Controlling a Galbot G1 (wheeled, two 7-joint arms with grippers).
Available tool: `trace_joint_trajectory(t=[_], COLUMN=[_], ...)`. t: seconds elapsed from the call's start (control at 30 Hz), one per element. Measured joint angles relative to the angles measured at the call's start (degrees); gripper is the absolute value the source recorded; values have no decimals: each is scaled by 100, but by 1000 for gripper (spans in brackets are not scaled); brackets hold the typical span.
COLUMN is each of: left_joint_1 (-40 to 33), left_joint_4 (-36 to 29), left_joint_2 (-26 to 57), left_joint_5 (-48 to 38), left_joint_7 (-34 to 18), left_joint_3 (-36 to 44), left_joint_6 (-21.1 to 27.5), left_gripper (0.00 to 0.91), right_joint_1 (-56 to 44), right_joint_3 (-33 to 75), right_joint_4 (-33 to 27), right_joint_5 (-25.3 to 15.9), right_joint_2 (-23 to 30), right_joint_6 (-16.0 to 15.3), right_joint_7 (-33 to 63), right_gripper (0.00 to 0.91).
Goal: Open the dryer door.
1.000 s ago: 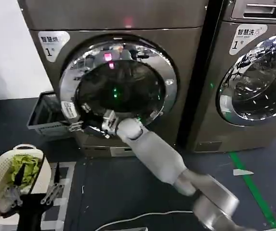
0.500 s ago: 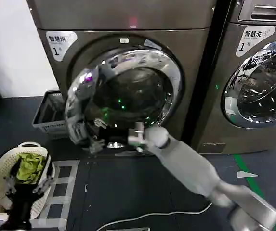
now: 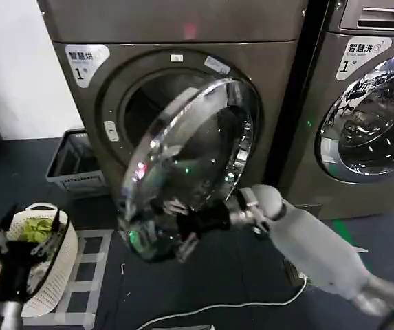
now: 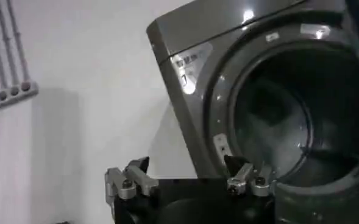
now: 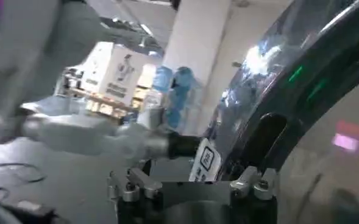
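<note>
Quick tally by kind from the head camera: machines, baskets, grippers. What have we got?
Front-load machines: 2, the dryer with its door swung open, and a second machine beside it, door closed.
Baskets: 2, a grey crate by the dryer and a white laundry basket.
Grippers: 2, the right gripper at the door's lower rim and the left gripper over the white basket.
Total: 6

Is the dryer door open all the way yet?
Mostly. The dryer door is swung well out, so the drum opening shows. The right tool is at the door's lower rim. The left tool waits above the laundry basket. Left: swinging the door fully aside.
</note>
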Motion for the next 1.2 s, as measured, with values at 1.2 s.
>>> trace_joint_trajectory(t=[1.2], left_joint_1=[-3884], left_joint_4=[2102], left_joint_2=[1619], left_joint_5=[-278], left_joint_7=[712], left_joint_3=[5341], left_joint_6=[-512], left_gripper=[907], right_joint_1=[-7761], right_joint_3=[11175], right_joint_4=[988], right_joint_5=[-2025], right_joint_2=[631], right_joint_6=[805], right_joint_7=[4179], right_gripper=[907])
